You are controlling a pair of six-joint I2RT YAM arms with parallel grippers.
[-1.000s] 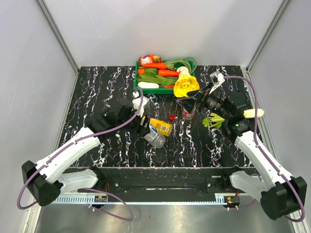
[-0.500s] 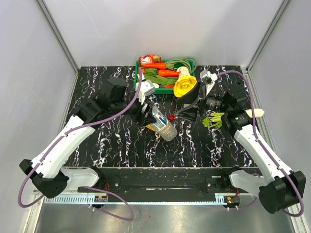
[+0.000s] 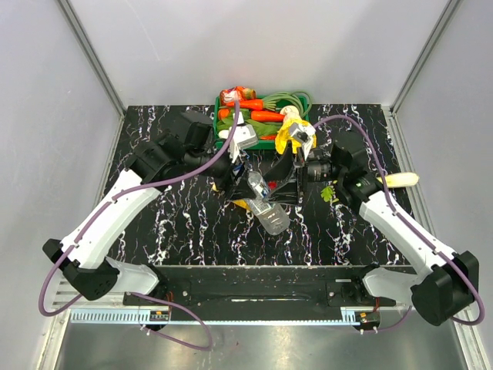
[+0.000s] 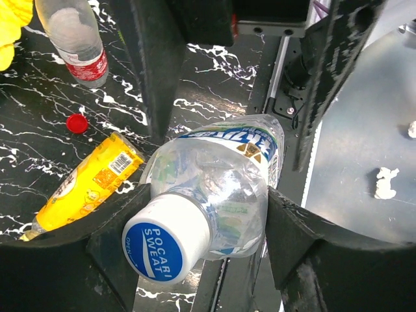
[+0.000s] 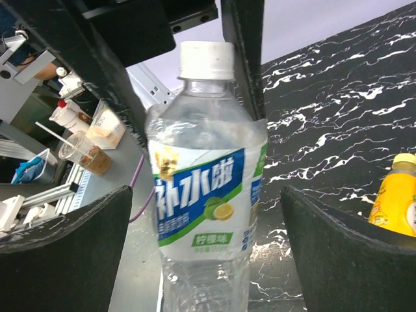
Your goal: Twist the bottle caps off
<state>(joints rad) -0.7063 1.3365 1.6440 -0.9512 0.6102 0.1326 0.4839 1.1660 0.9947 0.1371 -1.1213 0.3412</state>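
The left arm (image 3: 115, 208) and right arm (image 3: 400, 231) reach forward from the near edge and bend inward, bringing their wrists close together above the middle of the worktop (image 3: 169, 223). The left pincer (image 3: 243, 183) is clamped on a bottle (image 3: 271, 213) near its neck, fingers (image 4: 292, 240) pressed against both sides. The right pincer (image 3: 282, 183) faces it with jaws spread wide, its fingers (image 5: 71, 253) flanking the bottle's body without touching.

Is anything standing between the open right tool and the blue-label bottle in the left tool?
Nothing visible. The blue-label bottle sits between the spread fingers of the right tool. Its cap, however, lies between the fingers of the left tool, which may crowd a grip there.
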